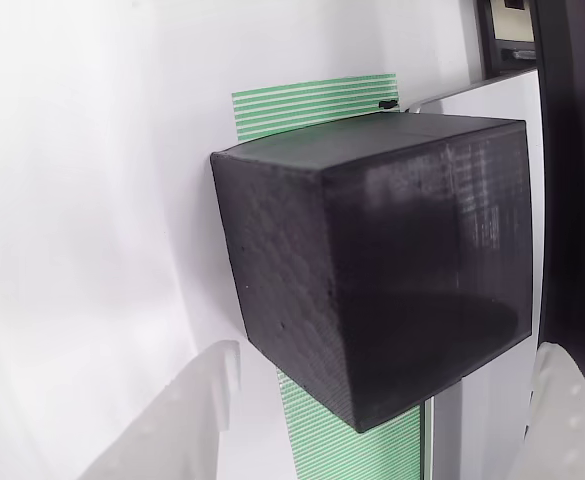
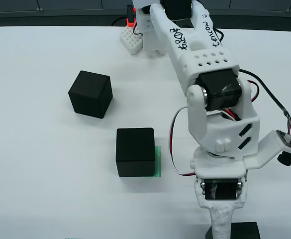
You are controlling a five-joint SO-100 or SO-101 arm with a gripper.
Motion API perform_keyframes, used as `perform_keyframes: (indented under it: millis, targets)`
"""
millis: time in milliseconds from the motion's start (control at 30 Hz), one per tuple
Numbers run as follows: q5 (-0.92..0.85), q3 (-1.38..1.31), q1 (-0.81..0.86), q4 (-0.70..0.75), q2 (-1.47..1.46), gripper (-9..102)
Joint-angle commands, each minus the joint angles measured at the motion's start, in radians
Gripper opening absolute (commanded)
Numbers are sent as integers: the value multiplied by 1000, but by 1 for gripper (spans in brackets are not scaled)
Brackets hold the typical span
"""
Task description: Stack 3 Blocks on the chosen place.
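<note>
The gripper point(image 2: 224, 219) points down at the bottom edge of the overhead view, and one block point(image 2: 244, 230) lies touching its white finger; whether the jaws are spread or pinching this block, I cannot tell. A second block point(image 2: 135, 152) sits on the green-striped patch point(image 2: 157, 162), to the left of the gripper and a little further up, so I judge the next move goes that way. The third block point(image 2: 90, 93) is well apart, further up-left. The close view adds the first block's point(image 1: 372, 270) scuffed texture and stripes point(image 1: 312, 100) showing beyond its edges.
</note>
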Motion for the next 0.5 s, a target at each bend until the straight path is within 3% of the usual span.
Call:
perform_keyframes:
  millis: [0, 467]
  targets:
    - [-8, -43, 0, -15, 12, 35]
    - [-28, -32, -2, -14, -2, 35]
